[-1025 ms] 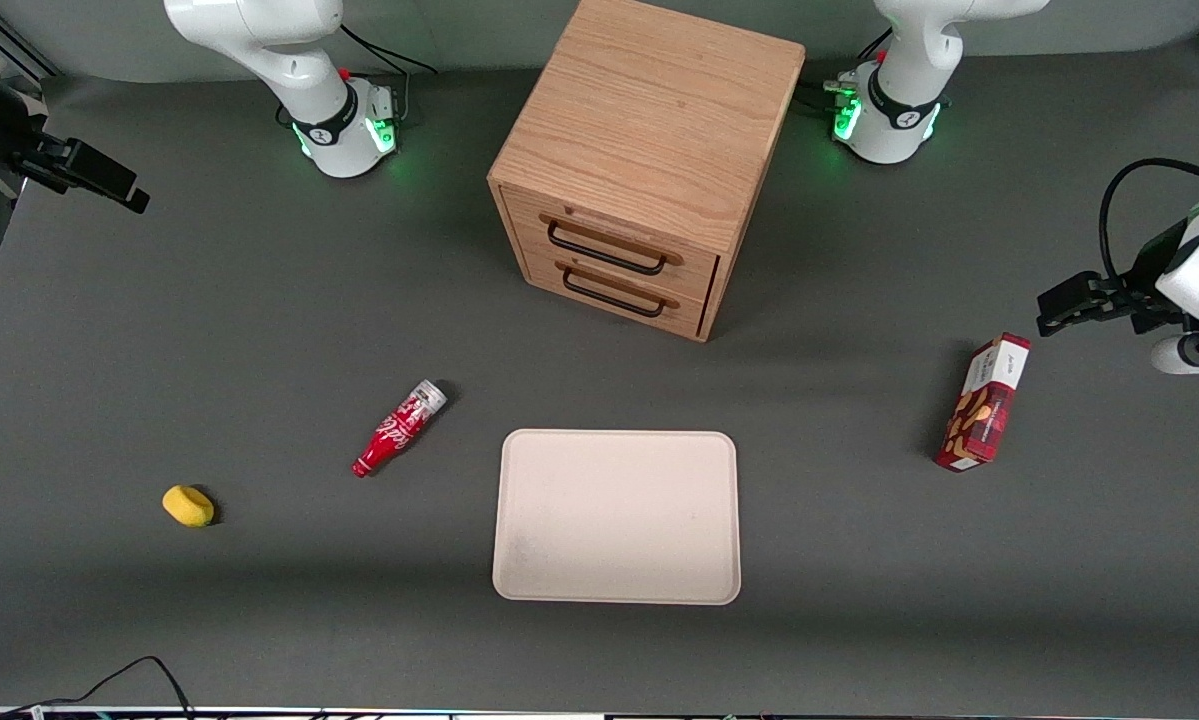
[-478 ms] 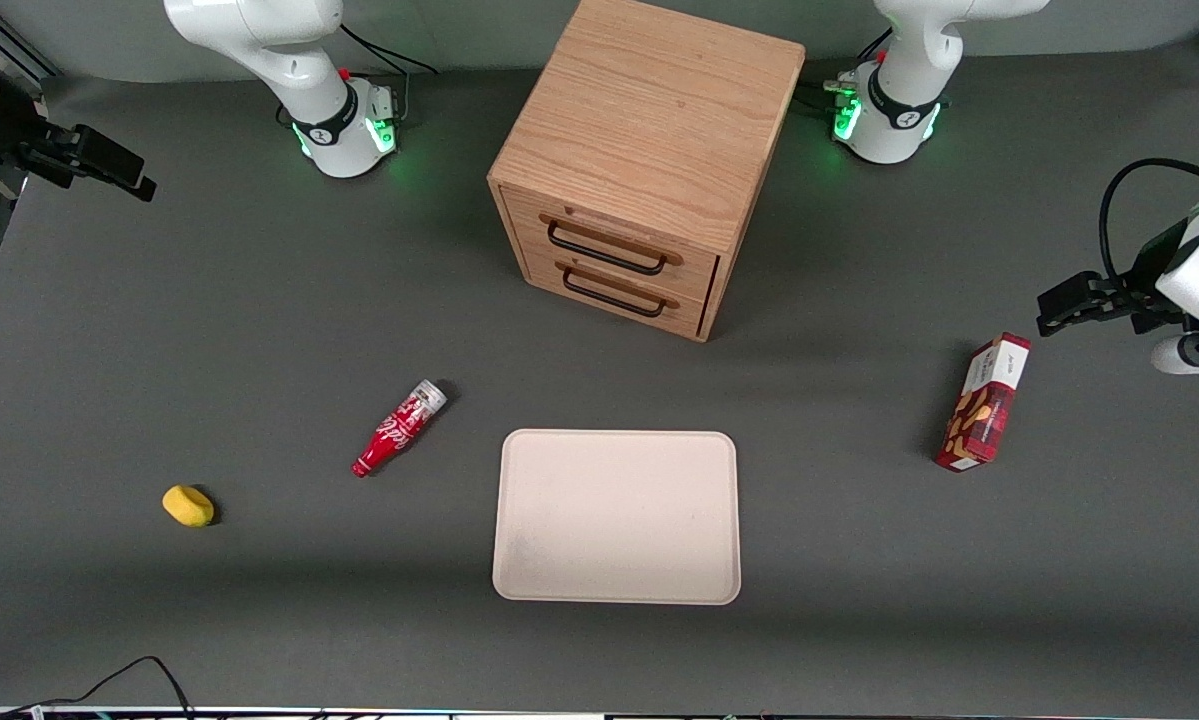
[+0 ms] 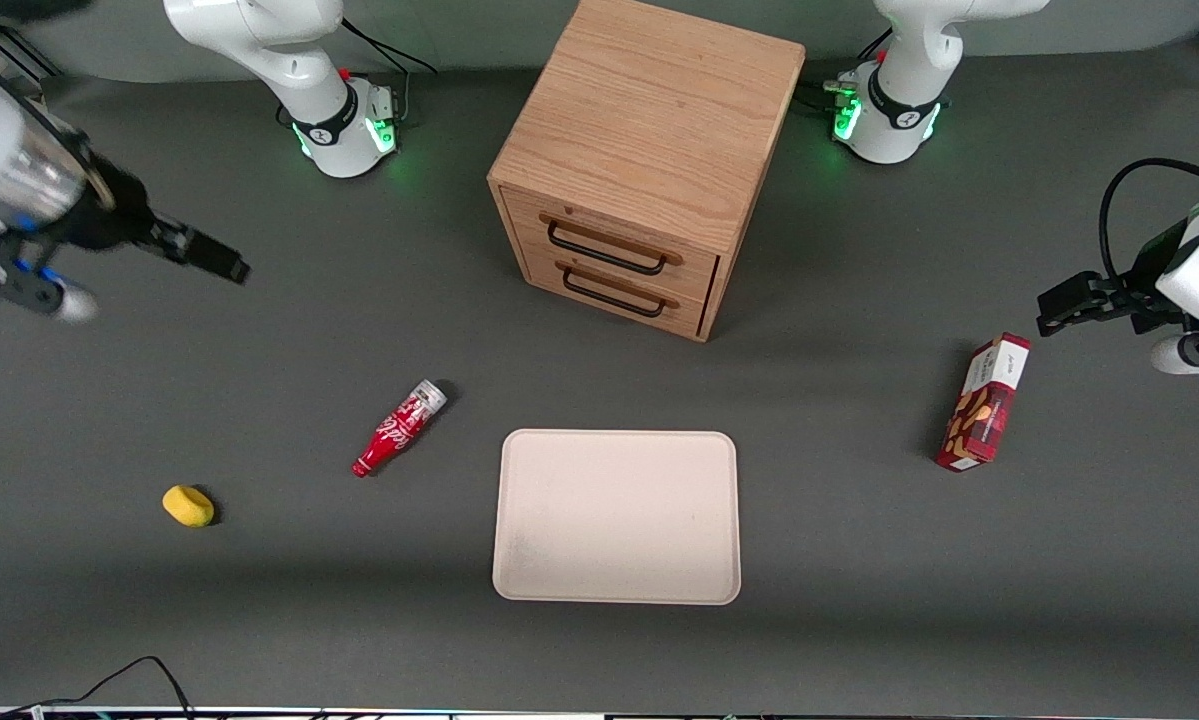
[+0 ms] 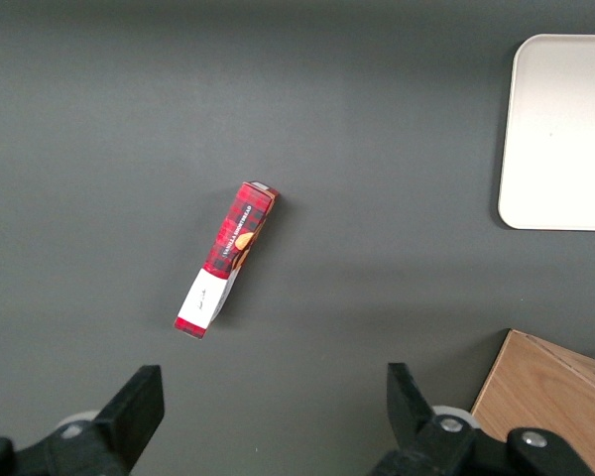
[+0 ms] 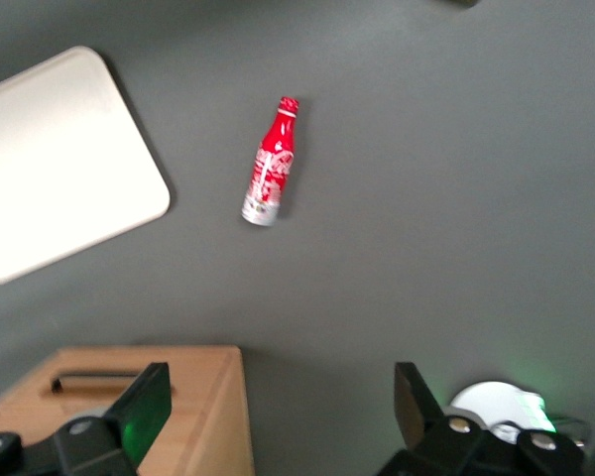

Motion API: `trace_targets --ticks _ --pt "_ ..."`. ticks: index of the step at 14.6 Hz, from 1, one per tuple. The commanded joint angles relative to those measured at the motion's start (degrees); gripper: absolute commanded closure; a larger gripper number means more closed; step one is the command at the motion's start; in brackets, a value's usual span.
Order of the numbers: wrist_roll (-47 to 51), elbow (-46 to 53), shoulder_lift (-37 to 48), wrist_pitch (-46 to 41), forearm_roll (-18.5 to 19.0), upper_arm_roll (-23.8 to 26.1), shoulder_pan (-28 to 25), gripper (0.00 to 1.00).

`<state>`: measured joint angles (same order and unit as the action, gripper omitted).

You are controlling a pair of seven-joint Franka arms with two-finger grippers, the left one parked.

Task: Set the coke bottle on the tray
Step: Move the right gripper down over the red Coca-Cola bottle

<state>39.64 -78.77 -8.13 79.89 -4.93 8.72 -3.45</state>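
Note:
The coke bottle [image 3: 398, 428] lies on its side on the grey table beside the tray [image 3: 617, 516], its red cap nearer the front camera and its silver base toward the drawer cabinet. It also shows in the right wrist view [image 5: 271, 165], with a corner of the tray [image 5: 59, 159]. My gripper [image 3: 209, 260] hangs high above the table at the working arm's end, farther from the front camera than the bottle and well apart from it. Its fingers [image 5: 147, 405] stand wide apart and hold nothing.
A wooden two-drawer cabinet [image 3: 639, 160] stands farther from the camera than the tray. A small yellow object [image 3: 188, 505] lies toward the working arm's end. A red snack box [image 3: 983, 403] stands toward the parked arm's end. Two arm bases [image 3: 344, 125] sit at the back.
My gripper has swung in from the table's edge toward the middle and lower in the front view, closer to the bottle. The bottle and tray have not moved.

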Motion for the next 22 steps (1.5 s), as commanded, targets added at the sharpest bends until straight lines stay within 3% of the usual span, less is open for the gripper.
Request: trace_targets --ticks 1,3,11,22 --pt "8.33 -1.29 -5.92 3.67 -1.13 0.42 -0.33 0.00" --pt "12.11 -5.93 -8.91 8.14 -0.52 1.39 -0.42 0.00" --pt "16.35 -29.23 -12.61 40.65 2.30 1.74 -1.03 0.00" --pt "20.57 -34.61 -21.57 59.41 6.69 2.18 -2.00 0.00"
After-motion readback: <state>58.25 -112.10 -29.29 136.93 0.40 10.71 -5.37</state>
